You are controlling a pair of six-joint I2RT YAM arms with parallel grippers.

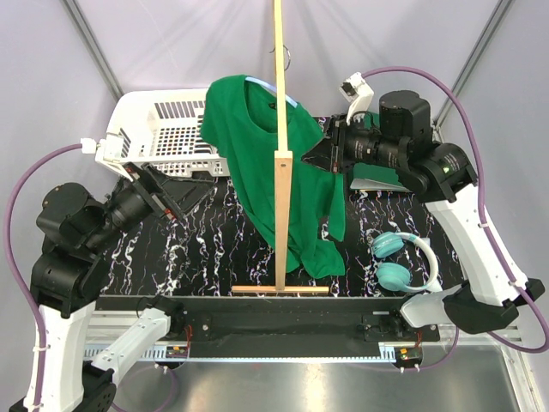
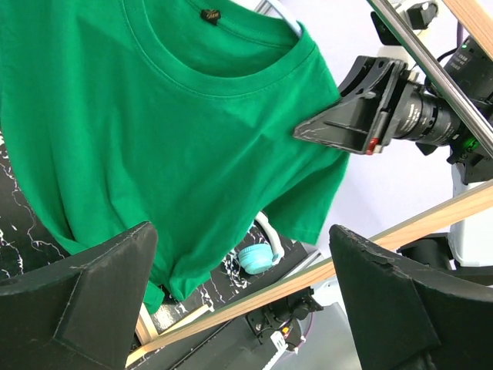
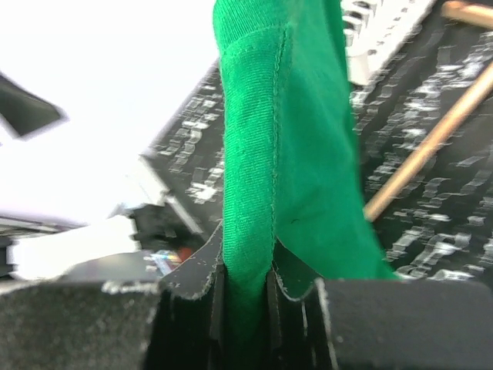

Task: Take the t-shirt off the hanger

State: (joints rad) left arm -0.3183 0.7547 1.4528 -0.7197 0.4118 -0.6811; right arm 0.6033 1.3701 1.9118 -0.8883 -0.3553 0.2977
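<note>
R gripper pinches green tee at sleeve.

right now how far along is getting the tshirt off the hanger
Early stage. Done: the right pincer is shut on the green t-shirt at its sleeve. In hand: nothing has come free; the collar sits on the light blue hanger, hooked on the wooden stand. Left: pulling the shirt off the hanger. The left pincer is open, facing the shirt without touching it.
</note>
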